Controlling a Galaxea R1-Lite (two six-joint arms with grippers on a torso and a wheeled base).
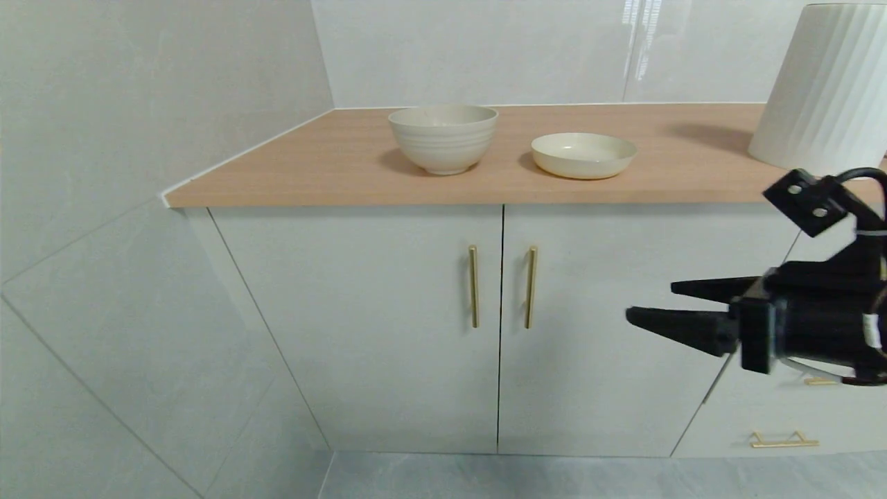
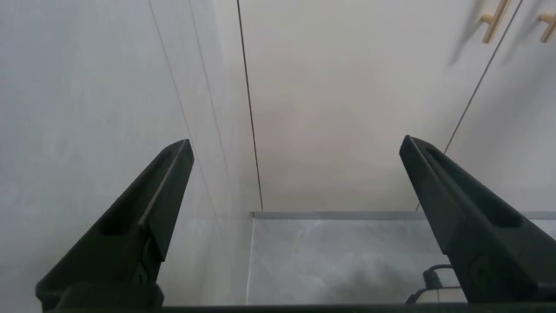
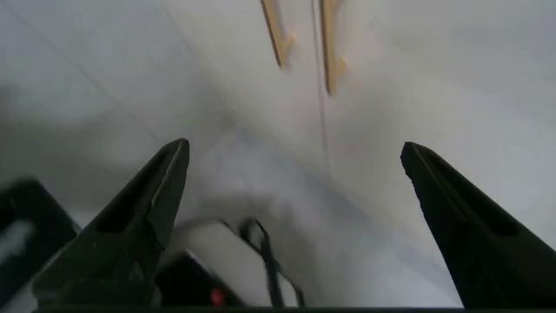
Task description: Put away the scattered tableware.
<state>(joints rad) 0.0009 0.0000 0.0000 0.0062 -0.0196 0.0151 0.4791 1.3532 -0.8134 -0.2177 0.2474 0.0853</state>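
Nothing is looking put away yet; the ribbed bowl (image 1: 443, 138) is sitting on the wooden counter (image 1: 332, 173), toward its left end, and the shallow dish (image 1: 583, 155) is lying near it on the right, the two apart; neither arm is touching them. The cupboard doors (image 1: 360, 326) below are hanging closed, their brass handles (image 1: 473, 285) side by side. The right gripper (image 1: 651, 301) is hovering in front of the right-hand door, below the counter edge, jaws spread and holding nothing; the left gripper (image 2: 295, 148) is gaping wide too, empty, pointing at a pale panel and the floor. By my reckoning the whole job is lying ahead: opening a door, I'd guess, then carrying bowl and dish inside.
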